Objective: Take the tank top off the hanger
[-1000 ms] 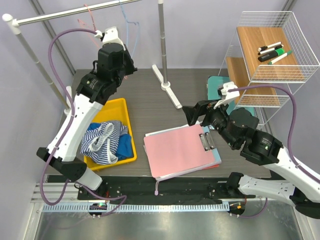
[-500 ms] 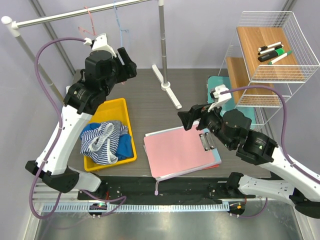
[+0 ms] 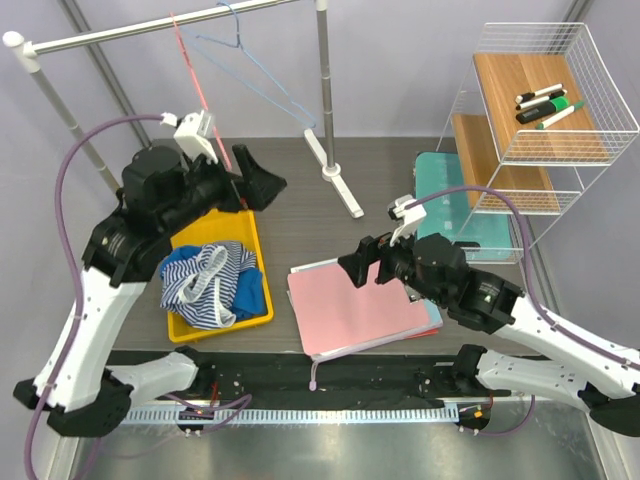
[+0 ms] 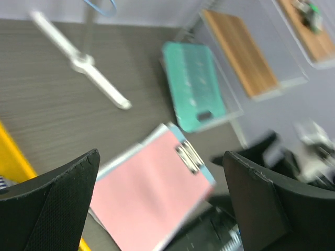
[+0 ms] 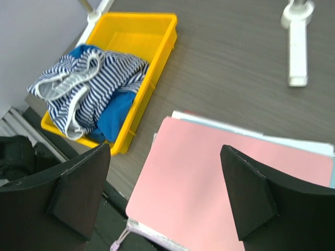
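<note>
The work surface is a dark wood-grain table (image 3: 300,190) set against pale lilac walls. A garment rail (image 3: 130,30) is mounted across the rear, carried by an upright pole (image 3: 323,90) on a white foot (image 3: 340,185). A red hanger (image 3: 190,70) and a blue hanger (image 3: 255,75) are hung from the rail. A pink clipboard (image 3: 355,305) is laid near the front edge, with a teal case (image 3: 440,185) behind it.

A yellow tray (image 3: 245,215) is placed at the left. The striped tank top (image 3: 205,280) is bunched inside it, partly over a blue garment (image 3: 250,290), well apart from both hangers. A wire shelf unit (image 3: 530,90) with wooden boards is located at the right, and markers (image 3: 545,100) are held in its top basket.

The left gripper (image 3: 255,178) is positioned above the rear rim of the tray, its fingers (image 4: 47,204) spread wide with nothing between them. The right gripper (image 3: 360,262) is held over the clipboard's left part, likewise spread and unloaded.

Compared with half a second earlier, the left gripper has been moved away from the rail toward the front, and the right gripper has been shifted left. The tank top is unmoved.
</note>
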Controlling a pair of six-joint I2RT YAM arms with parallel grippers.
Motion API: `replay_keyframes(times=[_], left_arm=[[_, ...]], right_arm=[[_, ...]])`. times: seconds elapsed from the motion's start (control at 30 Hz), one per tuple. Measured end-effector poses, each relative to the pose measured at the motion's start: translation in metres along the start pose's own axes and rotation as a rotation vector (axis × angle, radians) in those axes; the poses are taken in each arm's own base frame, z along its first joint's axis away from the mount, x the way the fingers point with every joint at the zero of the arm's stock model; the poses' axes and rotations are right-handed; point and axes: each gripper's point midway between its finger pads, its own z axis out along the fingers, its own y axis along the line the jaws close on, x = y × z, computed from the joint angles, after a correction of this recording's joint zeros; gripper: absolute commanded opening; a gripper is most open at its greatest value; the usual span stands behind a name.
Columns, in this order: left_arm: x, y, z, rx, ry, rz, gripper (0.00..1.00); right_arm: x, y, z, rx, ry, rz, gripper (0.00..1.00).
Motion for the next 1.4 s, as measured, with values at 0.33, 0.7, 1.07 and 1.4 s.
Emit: replay_keyframes(times=[0.33,0.7,1.07,1.4], left_arm=[[0.151,-0.022,-0.036,0.449,0.281,-0.078,1.0],[0.255,0.006,-0.05,0.63,0.267,-0.296,1.0],[0.262,0.009,-0.083,0.799,0.073,-0.368,1.0],[0.252,0.002,-0.091,0.851,0.06,-0.451,1.0]], right_arm=[[0.09,-0.001,0.004,-0.138,0.06,0.163,0.93],[0.171,-0.036,-0.009,-0.175,-0.038,0.426,0.95],[0.123,-0.033,-0.031,-0.251,-0.236,0.593,1.0],[0.149,-0.048,-0.02,-0.145,-0.159,0.566,1.0]])
